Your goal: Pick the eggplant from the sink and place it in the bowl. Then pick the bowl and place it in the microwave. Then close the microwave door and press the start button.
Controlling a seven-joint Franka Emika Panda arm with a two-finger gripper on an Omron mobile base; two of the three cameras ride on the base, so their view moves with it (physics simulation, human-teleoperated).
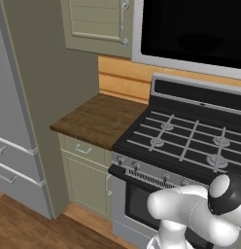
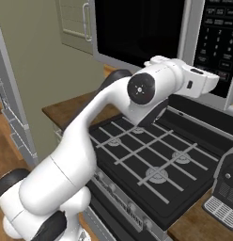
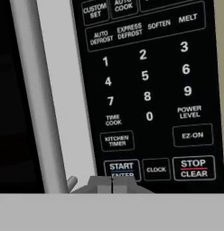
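Observation:
The microwave [image 2: 217,42] hangs above the stove with its door [image 1: 190,29] closed, its black glass window [image 2: 137,28] dark. The door's long bar handle [image 3: 35,90] runs left of the keypad [image 3: 145,85]. My gripper [image 3: 112,184] is shut, fingertips pressed together with nothing between them, right at the lower edge of the START button [image 3: 122,167]. I cannot tell whether they touch it. In the right base view my hand [image 2: 203,81] reaches up against the keypad panel. The eggplant, the bowl and the sink are out of view.
A black gas stove [image 1: 185,141] with grates lies under the microwave. A wooden counter [image 1: 98,119] and a beige cabinet [image 1: 93,24] are to its left, then a grey fridge [image 1: 10,146]. A dark appliance [image 2: 226,188] stands on the counter right of the stove.

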